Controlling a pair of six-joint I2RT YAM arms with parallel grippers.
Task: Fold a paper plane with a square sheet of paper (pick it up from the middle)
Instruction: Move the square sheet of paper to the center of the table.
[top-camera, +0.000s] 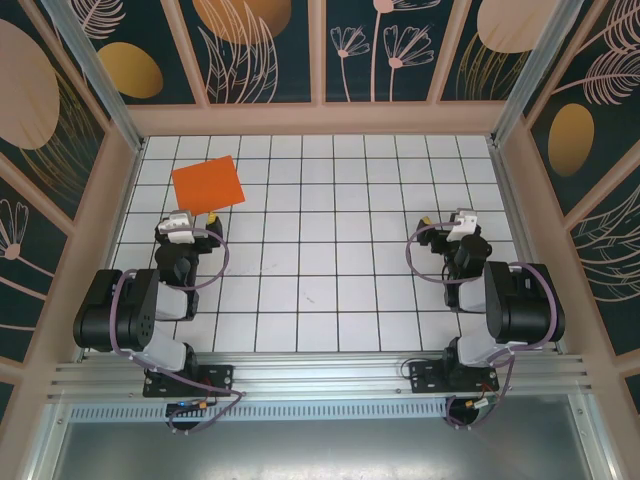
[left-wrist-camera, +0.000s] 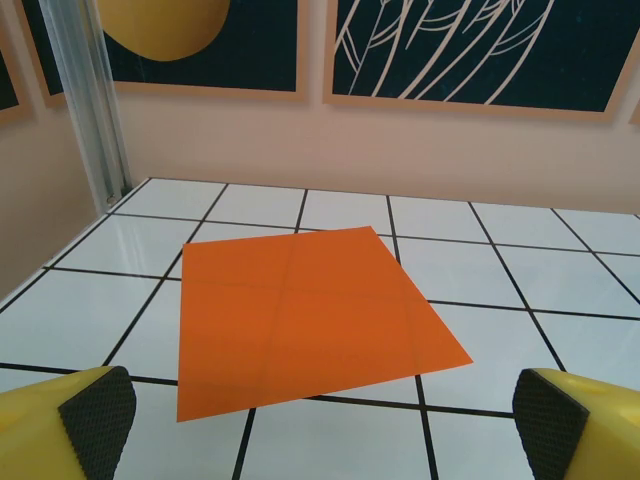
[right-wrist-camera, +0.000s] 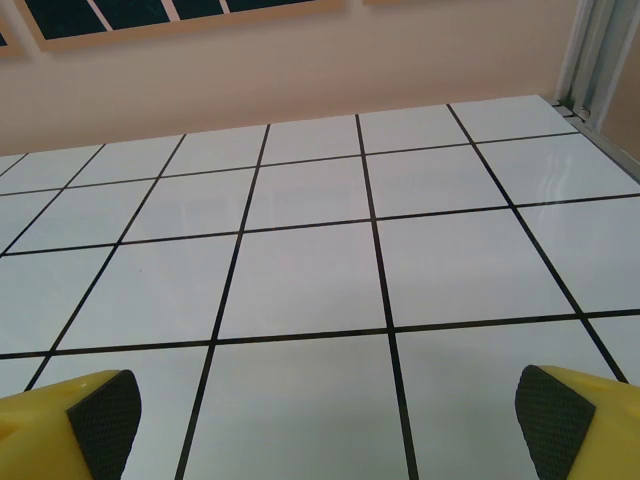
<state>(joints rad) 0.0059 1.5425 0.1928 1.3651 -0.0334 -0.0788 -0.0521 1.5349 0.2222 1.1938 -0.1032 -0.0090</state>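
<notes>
The square sheet of paper (top-camera: 208, 181) lies flat on the white grid table at the far left, bright orange, turned slightly askew. In the left wrist view the table's grid lines show faintly through the sheet (left-wrist-camera: 300, 315). My left gripper (top-camera: 190, 218) hovers just in front of its near edge, open, with nothing between its yellow fingers (left-wrist-camera: 85, 420). Over on the right side of the table my right gripper (top-camera: 448, 222) is open too, far from the paper, above bare tiles (right-wrist-camera: 300, 280).
Pink walls with dark floral panels (top-camera: 320, 50) enclose the table on three sides. An aluminium post (left-wrist-camera: 95, 110) stands at the far left corner, close to the paper. The arm bases sit on a metal rail (top-camera: 320, 378) at the near edge.
</notes>
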